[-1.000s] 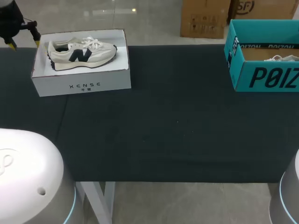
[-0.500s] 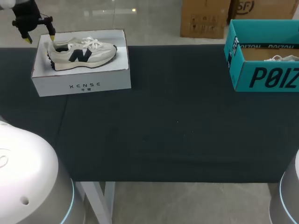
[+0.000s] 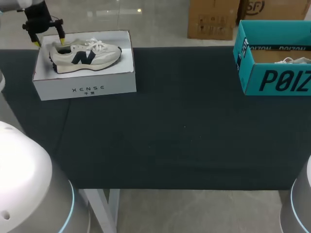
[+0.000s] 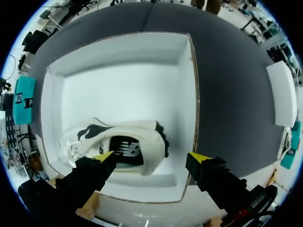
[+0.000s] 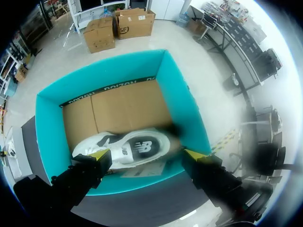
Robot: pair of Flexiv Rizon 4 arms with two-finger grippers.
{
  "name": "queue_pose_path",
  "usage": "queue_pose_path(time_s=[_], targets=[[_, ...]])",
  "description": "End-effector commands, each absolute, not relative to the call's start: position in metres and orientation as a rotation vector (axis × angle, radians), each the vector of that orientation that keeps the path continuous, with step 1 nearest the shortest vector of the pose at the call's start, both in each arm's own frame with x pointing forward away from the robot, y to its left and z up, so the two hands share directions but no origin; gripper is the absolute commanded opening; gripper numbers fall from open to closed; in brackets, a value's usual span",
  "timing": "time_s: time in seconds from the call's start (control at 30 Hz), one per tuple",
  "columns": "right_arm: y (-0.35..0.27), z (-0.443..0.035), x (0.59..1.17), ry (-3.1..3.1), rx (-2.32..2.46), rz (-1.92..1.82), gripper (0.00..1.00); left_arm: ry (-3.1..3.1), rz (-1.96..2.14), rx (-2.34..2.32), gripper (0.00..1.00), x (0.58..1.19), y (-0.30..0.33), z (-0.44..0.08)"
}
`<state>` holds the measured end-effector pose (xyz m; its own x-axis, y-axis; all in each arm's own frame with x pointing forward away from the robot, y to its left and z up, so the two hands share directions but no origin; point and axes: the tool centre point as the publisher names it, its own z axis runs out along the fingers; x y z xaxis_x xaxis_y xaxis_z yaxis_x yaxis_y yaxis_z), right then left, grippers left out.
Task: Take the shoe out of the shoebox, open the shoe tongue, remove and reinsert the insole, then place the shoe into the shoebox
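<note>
A cream sneaker [image 3: 85, 54] with a dark logo stands on its sole in the white shoebox [image 3: 82, 87] at the table's far left. My left gripper [image 3: 49, 42] hangs open above the sneaker's heel end, touching nothing. In the left wrist view the left gripper [image 4: 151, 157] stands over the sneaker [image 4: 142, 130]. One tip is above the shoe's opening and the other above the rim of the white box [image 4: 118, 52]. In the right wrist view my right gripper [image 5: 147, 153] is open above a second sneaker [image 5: 128, 146] in a teal box [image 5: 52, 123].
The teal box [image 3: 272, 80] stands at the far right of the dark table [image 3: 184, 126], with the second sneaker [image 3: 294, 60] inside. My arms' white bases [image 3: 24, 184] fill the near corners.
My left gripper has moved right from beyond the white box's left end to above the sneaker's heel. The box and both shoes have not moved.
</note>
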<state>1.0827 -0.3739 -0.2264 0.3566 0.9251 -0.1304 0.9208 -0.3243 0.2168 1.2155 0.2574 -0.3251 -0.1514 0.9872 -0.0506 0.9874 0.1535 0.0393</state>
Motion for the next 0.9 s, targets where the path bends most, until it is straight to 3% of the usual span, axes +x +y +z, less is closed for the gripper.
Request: queue_pose_path(time_s=[0.03,0.9], targets=[[-0.374,-0.226,1.083,1.649,2.369,0.025,1.0,2.371,-0.078,2.045,1.0,1.233,0.256,-0.336],[-0.374,-0.226,1.083,1.649,2.369,0.025,1.0,2.442,-0.073,2.053,1.0,1.226,0.262,-0.367]])
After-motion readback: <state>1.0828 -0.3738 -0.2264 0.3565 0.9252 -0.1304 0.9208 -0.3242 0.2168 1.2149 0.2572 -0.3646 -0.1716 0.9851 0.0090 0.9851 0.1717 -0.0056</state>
